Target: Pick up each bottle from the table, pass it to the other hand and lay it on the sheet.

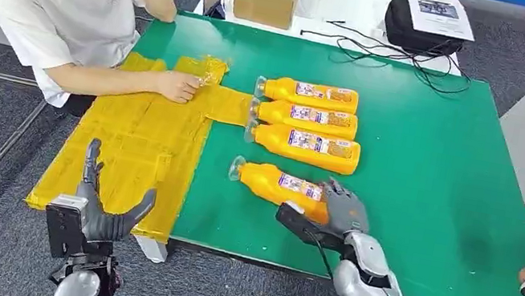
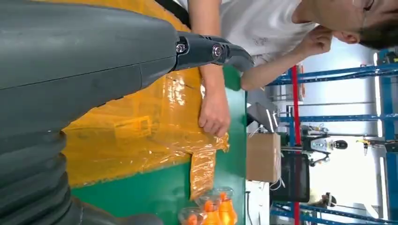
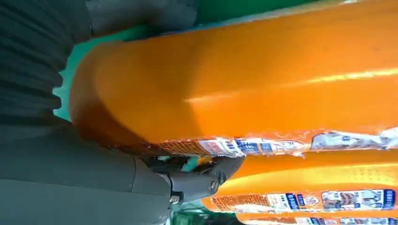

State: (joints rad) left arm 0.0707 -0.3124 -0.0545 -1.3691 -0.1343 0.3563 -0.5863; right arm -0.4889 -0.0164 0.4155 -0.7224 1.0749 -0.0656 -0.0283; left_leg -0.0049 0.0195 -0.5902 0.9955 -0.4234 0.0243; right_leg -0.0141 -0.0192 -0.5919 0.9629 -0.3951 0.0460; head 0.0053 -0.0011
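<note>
Green bench (image 1: 434, 170), yellow sheet (image 1: 132, 150) at left: right hand (image 1: 342, 208) wraps the base end of the nearest orange bottle (image 1: 277, 184), lying w/ long axis left-right, cap toward the sheet; left hand (image 1: 98, 205) empty, fingers apart, near sheet's near edge.

Silver-jointed arms end in dark grey hands — left hand (image 1: 104, 210), right hand (image 1: 342, 208) — with ribbed grey wrist covers.

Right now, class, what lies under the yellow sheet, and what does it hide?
The yellow sheet lies on the green table, overhanging its near left edge. A person's hand rests on it. Anything beneath stays hidden.
</note>
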